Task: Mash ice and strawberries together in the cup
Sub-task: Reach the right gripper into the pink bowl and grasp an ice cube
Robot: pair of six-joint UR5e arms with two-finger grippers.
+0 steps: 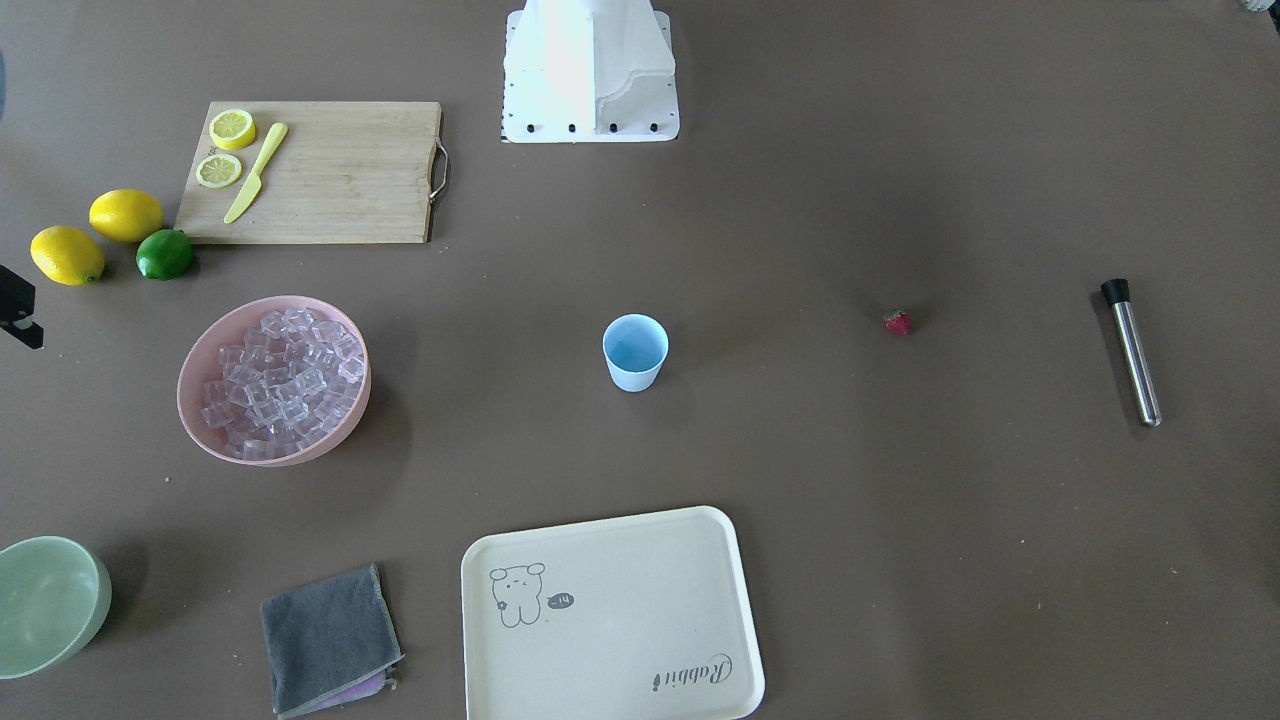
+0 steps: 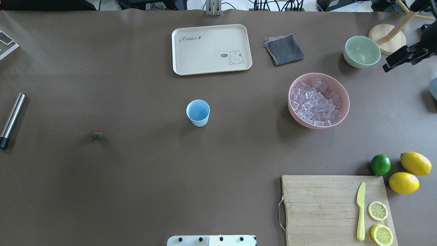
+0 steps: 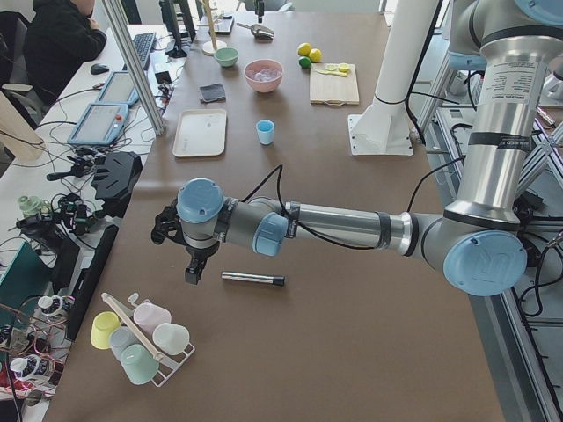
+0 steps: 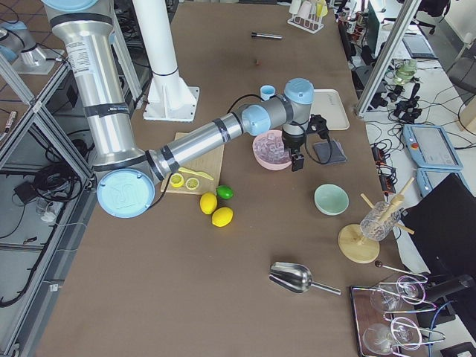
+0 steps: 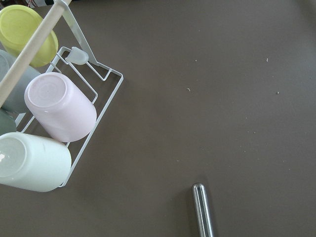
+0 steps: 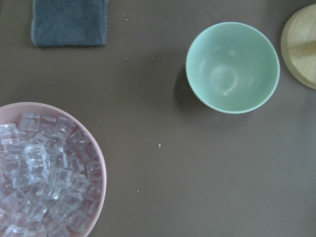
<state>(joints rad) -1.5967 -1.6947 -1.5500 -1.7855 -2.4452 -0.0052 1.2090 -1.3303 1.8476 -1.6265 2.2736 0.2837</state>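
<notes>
The light blue cup point(image 2: 198, 112) stands upright mid-table, and looks empty in the front view point(image 1: 635, 352). The tiny red strawberry point(image 2: 97, 134) lies alone on the table, far to the cup's left. The ice point(image 2: 315, 102) is a heap of clear cubes in a pink bowl point(image 2: 321, 125) to the cup's right, also in the right wrist view point(image 6: 39, 182). My right gripper point(image 2: 396, 60) hovers beyond the bowl near the green bowl. My left gripper point(image 3: 192, 272) hangs over the table end by a metal muddler point(image 3: 252, 279). Both grippers are open.
A cream tray point(image 2: 211, 49) and grey cloth point(image 2: 284, 49) lie beyond the cup. A pale green bowl point(image 2: 362, 51) sits far right. A cutting board point(image 2: 324, 205) holds a yellow knife and lemon slices, with lemons and a lime point(image 2: 380, 164) beside it. A cup rack point(image 5: 59, 118) stands near the muddler.
</notes>
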